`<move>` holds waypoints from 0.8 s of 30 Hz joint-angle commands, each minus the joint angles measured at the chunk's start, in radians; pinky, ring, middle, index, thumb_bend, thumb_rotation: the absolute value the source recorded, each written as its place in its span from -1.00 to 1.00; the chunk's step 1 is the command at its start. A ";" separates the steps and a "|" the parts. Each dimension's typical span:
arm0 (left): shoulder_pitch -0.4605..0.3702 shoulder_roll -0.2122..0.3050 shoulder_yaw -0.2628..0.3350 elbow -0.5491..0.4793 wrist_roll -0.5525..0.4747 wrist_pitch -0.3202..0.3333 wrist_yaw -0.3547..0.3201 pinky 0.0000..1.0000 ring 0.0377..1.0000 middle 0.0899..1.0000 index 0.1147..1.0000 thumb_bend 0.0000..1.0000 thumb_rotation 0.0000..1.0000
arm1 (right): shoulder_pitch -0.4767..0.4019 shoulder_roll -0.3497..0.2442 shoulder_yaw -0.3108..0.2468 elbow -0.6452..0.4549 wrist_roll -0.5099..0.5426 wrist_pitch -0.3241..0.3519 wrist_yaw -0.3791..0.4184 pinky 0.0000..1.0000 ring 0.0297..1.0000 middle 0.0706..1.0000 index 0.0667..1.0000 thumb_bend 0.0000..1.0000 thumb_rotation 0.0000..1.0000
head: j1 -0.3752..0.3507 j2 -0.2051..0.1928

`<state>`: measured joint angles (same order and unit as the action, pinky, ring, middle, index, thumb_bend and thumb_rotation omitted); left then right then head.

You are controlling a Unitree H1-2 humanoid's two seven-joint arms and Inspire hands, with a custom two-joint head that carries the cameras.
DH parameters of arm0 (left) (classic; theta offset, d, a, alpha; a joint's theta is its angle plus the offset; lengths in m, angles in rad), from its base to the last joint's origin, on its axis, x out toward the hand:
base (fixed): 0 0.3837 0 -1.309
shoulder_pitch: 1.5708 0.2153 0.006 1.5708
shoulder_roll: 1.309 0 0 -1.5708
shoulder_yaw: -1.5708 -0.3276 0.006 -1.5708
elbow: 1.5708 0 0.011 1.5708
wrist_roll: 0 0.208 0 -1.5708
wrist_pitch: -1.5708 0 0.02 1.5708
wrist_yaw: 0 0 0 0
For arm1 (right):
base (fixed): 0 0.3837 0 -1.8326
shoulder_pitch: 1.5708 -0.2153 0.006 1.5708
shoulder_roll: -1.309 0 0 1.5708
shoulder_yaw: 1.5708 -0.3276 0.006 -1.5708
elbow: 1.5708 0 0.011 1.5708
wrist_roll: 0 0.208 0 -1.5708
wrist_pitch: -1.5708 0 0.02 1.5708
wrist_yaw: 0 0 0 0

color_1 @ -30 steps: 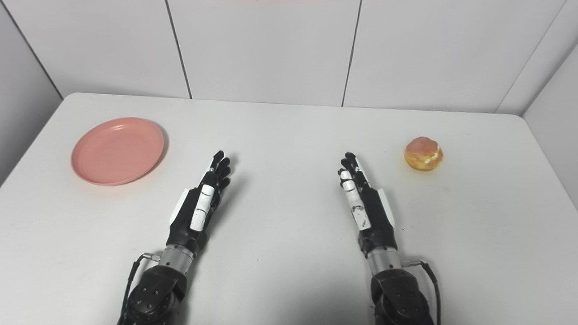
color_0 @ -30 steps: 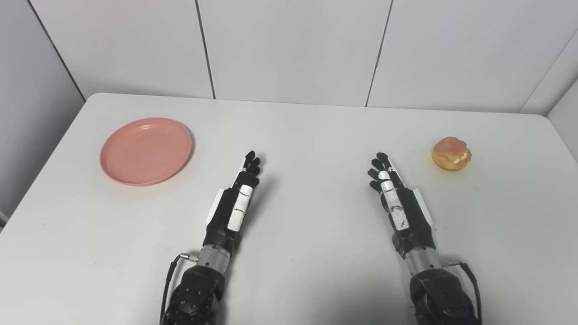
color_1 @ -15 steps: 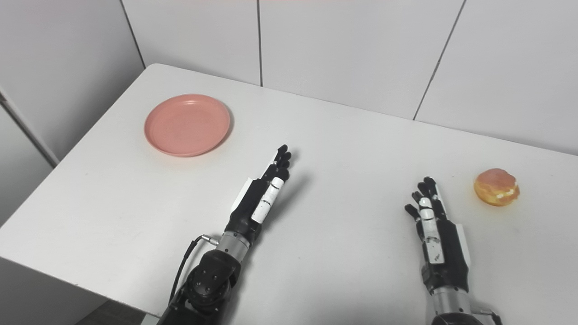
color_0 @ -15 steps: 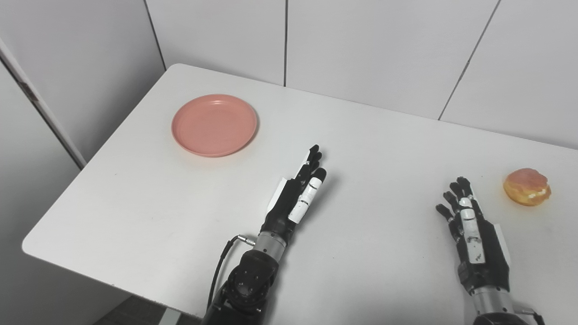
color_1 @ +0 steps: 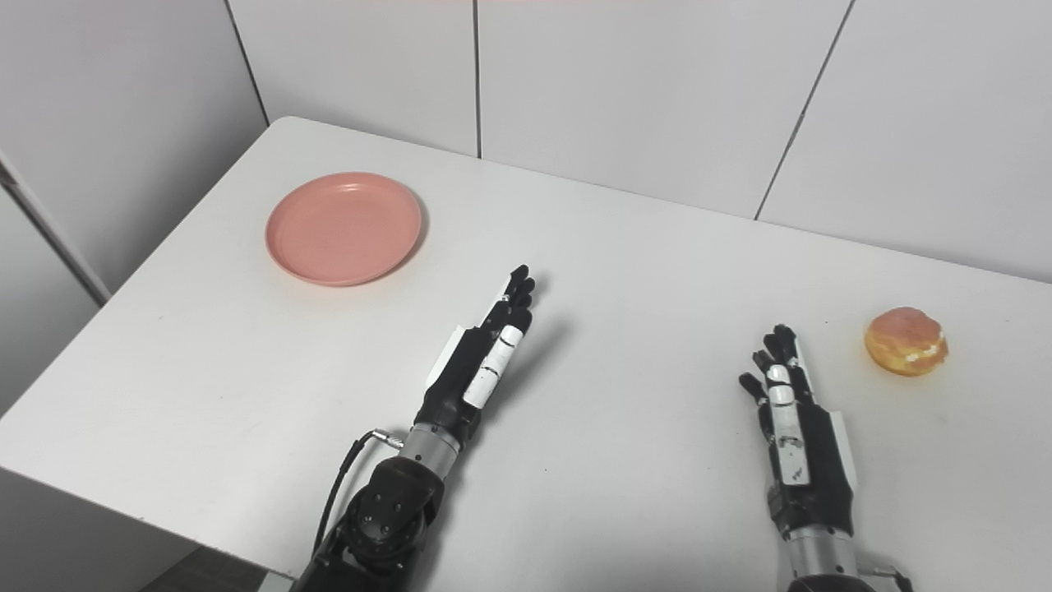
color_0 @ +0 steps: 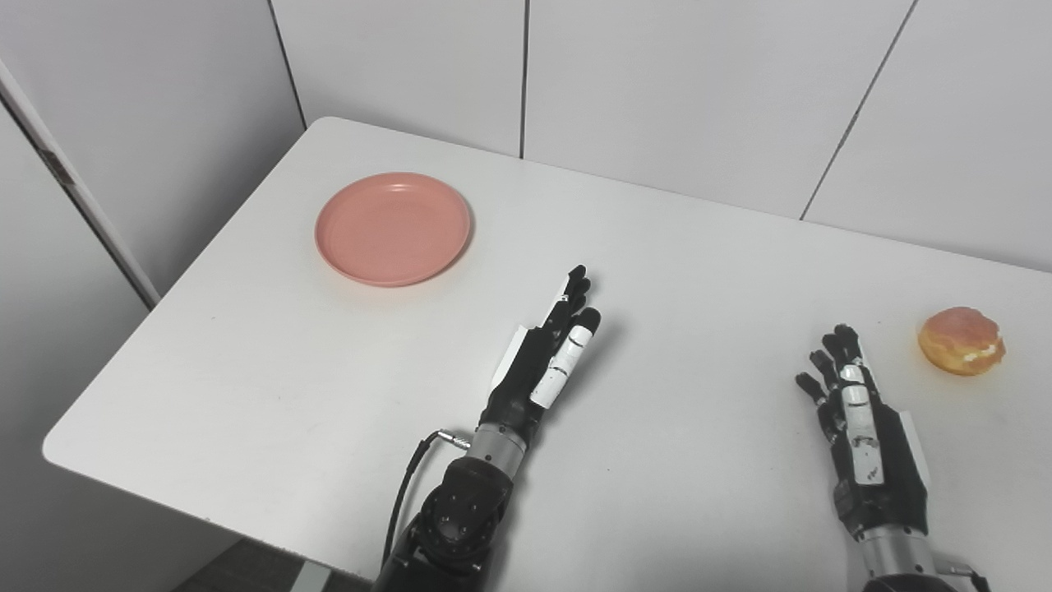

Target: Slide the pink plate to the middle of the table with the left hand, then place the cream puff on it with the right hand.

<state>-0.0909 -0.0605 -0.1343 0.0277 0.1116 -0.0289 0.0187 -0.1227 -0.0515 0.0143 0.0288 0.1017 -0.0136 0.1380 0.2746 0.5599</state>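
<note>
**Waiting with both hands empty, almost no change in half a second**

Resting on the far left part of the white worktop, the pink plate lies flat with nothing on it. The cream puff sits at the far right side, well apart from the plate. The left hand is stretched out flat over the middle of the worktop, fingers extended and close side by side, holding nothing, and its tips point toward the back, to the right of the plate and apart from it. The right hand is also extended and empty, fingers a little spread, near the cream puff but not touching it. Compared with half a second ago, the whole picture shifted only slightly; one second ago the camera looked straight at the worktop, now it is turned to the left. Plate and puff did not move.
</note>
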 commanded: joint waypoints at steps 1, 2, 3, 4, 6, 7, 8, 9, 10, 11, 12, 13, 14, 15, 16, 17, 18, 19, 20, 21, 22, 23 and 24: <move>-0.008 -0.034 -0.008 0.031 -0.031 -0.013 -0.012 1.00 0.99 0.98 0.96 0.30 0.96 | -0.012 -0.008 -0.010 -0.007 -0.001 -0.049 -0.003 1.00 0.93 0.95 0.95 -0.06 0.82 | 0.002 -0.001; -0.011 -0.034 -0.004 0.033 -0.042 -0.022 -0.015 1.00 1.00 0.99 0.98 0.24 0.96 | -0.012 -0.009 -0.010 -0.008 -0.002 -0.047 -0.003 1.00 0.93 0.95 0.95 -0.06 0.82 | 0.002 -0.001; -0.016 -0.039 0.004 0.034 -0.049 -0.032 -0.008 0.99 0.99 0.97 0.97 0.19 0.96 | -0.012 -0.008 -0.010 -0.008 -0.001 -0.044 -0.002 1.00 0.94 0.95 0.96 -0.06 0.83 | 0.004 -0.003; -0.020 -0.043 0.010 0.034 -0.052 -0.039 -0.002 0.98 0.99 0.96 0.96 0.16 0.96 | -0.012 -0.008 -0.009 -0.009 0.000 -0.041 -0.002 1.00 0.94 0.96 0.96 -0.05 0.83 | 0.004 -0.003; -0.033 -0.045 0.018 0.032 -0.041 -0.040 0.013 0.99 0.99 0.96 0.95 0.15 0.98 | -0.013 -0.008 -0.009 -0.006 0.002 -0.040 0.001 1.00 0.94 0.96 0.97 -0.04 0.84 | 0.007 -0.002; -0.045 -0.041 0.022 0.033 -0.033 -0.048 0.016 0.99 0.99 0.96 0.95 0.16 0.99 | -0.014 -0.008 -0.010 -0.004 0.007 -0.041 0.004 1.00 0.94 0.96 0.96 -0.04 0.84 | 0.007 -0.002; -0.054 -0.038 0.025 0.034 -0.027 -0.054 0.019 1.00 1.00 0.97 0.96 0.22 1.00 | -0.014 -0.008 -0.011 -0.003 0.011 -0.042 0.006 1.00 0.94 0.95 0.96 -0.04 0.84 | 0.007 -0.002; -0.067 -0.034 0.032 0.030 -0.027 -0.047 0.021 1.00 1.00 0.97 0.96 0.25 1.00 | -0.014 -0.009 -0.010 -0.005 0.010 -0.039 0.007 1.00 0.95 0.95 0.96 -0.04 0.85 | 0.009 0.001; -0.078 -0.030 0.039 0.026 -0.028 -0.039 0.023 1.00 1.00 0.97 0.96 0.31 1.00 | -0.015 -0.011 -0.009 -0.005 0.010 -0.037 0.009 1.00 0.96 0.96 0.97 -0.05 0.87 | 0.010 0.001; -0.085 -0.028 0.045 0.023 -0.030 -0.032 0.024 1.00 1.00 0.97 0.96 0.32 1.00 | -0.016 -0.012 -0.008 -0.005 0.008 -0.036 0.010 1.00 0.96 0.96 0.97 -0.05 0.87 | 0.014 0.001; -0.100 -0.024 0.063 0.016 -0.043 -0.029 0.028 1.00 1.00 0.97 0.96 0.33 1.00 | -0.015 -0.012 -0.008 -0.006 0.008 -0.036 0.010 1.00 0.96 0.97 0.97 -0.05 0.88 | 0.014 0.001; -0.109 -0.022 0.075 0.012 -0.052 -0.028 0.031 0.95 0.96 0.95 0.94 0.34 1.00 | -0.015 -0.012 -0.009 -0.007 0.008 -0.037 0.011 1.00 0.96 0.97 0.97 -0.04 0.88 | 0.014 0.001; -0.120 -0.022 0.092 0.013 -0.059 -0.036 0.039 0.93 0.95 0.94 0.93 0.34 1.00 | -0.016 -0.013 -0.008 -0.004 0.006 -0.040 0.012 1.00 0.96 0.97 0.97 -0.04 0.88 | 0.028 -0.008; -0.132 -0.019 0.109 0.014 -0.075 -0.041 0.039 0.89 0.91 0.91 0.90 0.36 1.00 | -0.016 -0.014 -0.009 0.000 0.003 -0.046 0.011 1.00 0.96 0.97 0.97 -0.04 0.88 | 0.028 -0.008; -0.147 -0.009 0.128 0.014 -0.099 -0.045 0.029 0.89 0.91 0.91 0.89 0.36 1.00 | -0.016 -0.014 -0.008 -0.001 -0.002 -0.047 0.008 1.00 0.95 0.96 0.97 -0.05 0.88 | 0.028 -0.008; -0.158 -0.002 0.140 0.015 -0.117 -0.047 0.021 0.93 0.93 0.92 0.90 0.38 1.00 | -0.016 -0.015 -0.008 -0.001 -0.006 -0.047 0.006 1.00 0.95 0.96 0.97 -0.07 0.88 | 0.028 -0.008; -0.169 0.006 0.157 0.006 -0.134 -0.039 0.018 0.94 0.94 0.92 0.91 0.40 1.00 | -0.015 -0.014 -0.009 -0.004 -0.005 -0.045 0.005 1.00 0.94 0.96 0.97 -0.09 0.87 | 0.028 -0.008; -0.175 0.010 0.167 -0.001 -0.143 -0.034 0.018 0.93 0.94 0.91 0.90 0.41 1.00 | -0.014 -0.013 -0.010 -0.006 -0.005 -0.043 0.004 1.00 0.94 0.96 0.97 -0.10 0.86 | 0.028 -0.008; -0.186 0.016 0.184 -0.010 -0.160 -0.024 0.021 0.93 0.94 0.91 0.90 0.41 1.00 | -0.015 -0.014 -0.010 -0.006 -0.004 -0.042 0.005 1.00 0.94 0.96 0.97 -0.10 0.86 | 0.025 -0.007; -0.194 0.022 0.198 -0.018 -0.172 -0.016 0.025 0.90 0.92 0.89 0.87 0.42 1.00 | -0.016 -0.015 -0.010 -0.005 -0.003 -0.042 0.006 1.00 0.94 0.96 0.97 -0.11 0.87 | 0.025 -0.007; -0.199 0.026 0.206 -0.022 -0.180 -0.011 0.026 0.87 0.89 0.86 0.84 0.43 1.00 | -0.016 -0.015 -0.010 -0.004 -0.003 -0.042 0.006 1.00 0.94 0.96 0.97 -0.11 0.87 | 0.025 -0.007; -0.206 0.032 0.219 -0.027 -0.187 -0.004 0.028 0.85 0.88 0.85 0.83 0.43 1.00 | -0.017 -0.016 -0.010 -0.002 -0.002 -0.043 0.007 1.00 0.94 0.96 0.97 -0.12 0.87 | 0.025 -0.007; -0.212 0.038 0.232 -0.034 -0.192 0.005 0.034 0.82 0.85 0.81 0.80 0.45 1.00 | -0.017 -0.015 -0.010 0.000 -0.002 -0.045 0.007 1.00 0.94 0.96 0.97 -0.11 0.86 | 0.025 -0.007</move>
<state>-0.2631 -0.0233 0.0939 0.0357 -0.0656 -0.0269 0.0445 -0.1269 -0.0595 0.0121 0.0315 0.0982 -0.0171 0.1461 0.2991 0.5522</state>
